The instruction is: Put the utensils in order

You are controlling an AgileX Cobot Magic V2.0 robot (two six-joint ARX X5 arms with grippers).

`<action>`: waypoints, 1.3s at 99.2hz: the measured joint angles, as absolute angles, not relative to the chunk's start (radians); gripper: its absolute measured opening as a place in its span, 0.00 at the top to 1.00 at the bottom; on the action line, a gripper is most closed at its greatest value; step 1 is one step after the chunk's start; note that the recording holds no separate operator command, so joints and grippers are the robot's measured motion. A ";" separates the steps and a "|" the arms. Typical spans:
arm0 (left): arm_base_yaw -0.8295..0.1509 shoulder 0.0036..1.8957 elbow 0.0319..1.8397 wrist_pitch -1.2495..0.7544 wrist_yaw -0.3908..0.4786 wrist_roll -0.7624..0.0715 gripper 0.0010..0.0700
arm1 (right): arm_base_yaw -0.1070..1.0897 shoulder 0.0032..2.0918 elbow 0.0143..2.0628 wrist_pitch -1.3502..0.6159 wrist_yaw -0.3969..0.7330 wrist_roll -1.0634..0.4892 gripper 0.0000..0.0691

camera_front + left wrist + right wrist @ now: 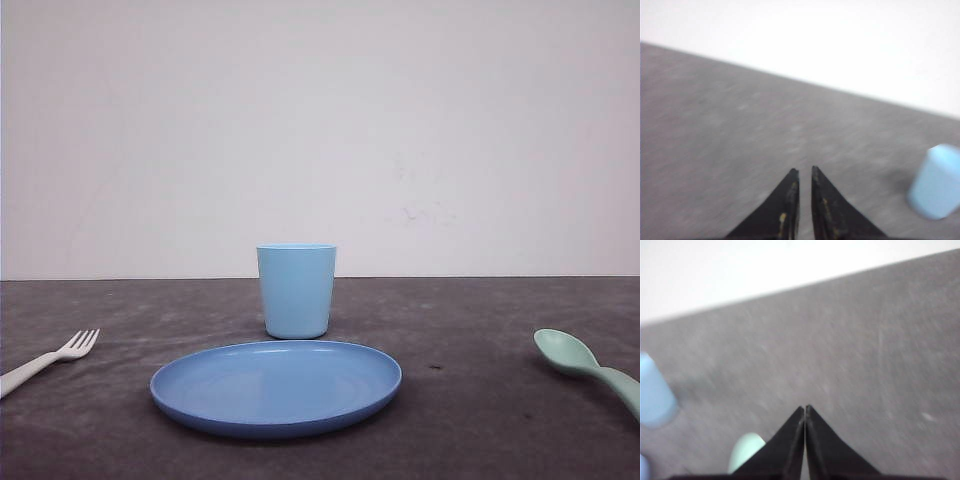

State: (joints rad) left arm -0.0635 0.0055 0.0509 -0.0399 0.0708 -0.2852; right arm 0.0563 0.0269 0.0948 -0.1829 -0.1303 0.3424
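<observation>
A small white fork point(45, 362) lies on the dark table at the far left, its tines pointing toward the middle. At the far right rests a mint-green spoon point(575, 357), bowl up, its handle running off the frame edge. My left gripper point(804, 171) hovers over bare table with only a thin slit between its black fingers and nothing in it. My right gripper point(805, 407) is shut and empty. The spoon's bowl point(745, 452) peeks out beside one of its fingers, lying on the table below.
A round blue plate point(275, 388) sits at the middle front of the grey table point(480, 400). A light blue cup point(296, 290) stands upright just behind it, and appears as the cup point(936, 182) and the cup point(655, 392) in the wrist views. A white wall rises behind.
</observation>
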 joint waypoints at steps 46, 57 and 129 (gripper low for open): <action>-0.064 0.321 0.567 -0.331 0.177 -0.333 0.99 | 0.056 0.289 0.628 -0.532 -0.132 0.305 0.99; -0.064 0.463 0.714 -0.450 0.182 -0.240 0.99 | 0.056 0.405 0.724 -0.611 -0.132 0.242 0.99; -0.086 0.828 0.798 -0.593 0.076 -0.051 0.99 | 0.057 0.895 0.766 -0.674 -0.108 0.099 0.99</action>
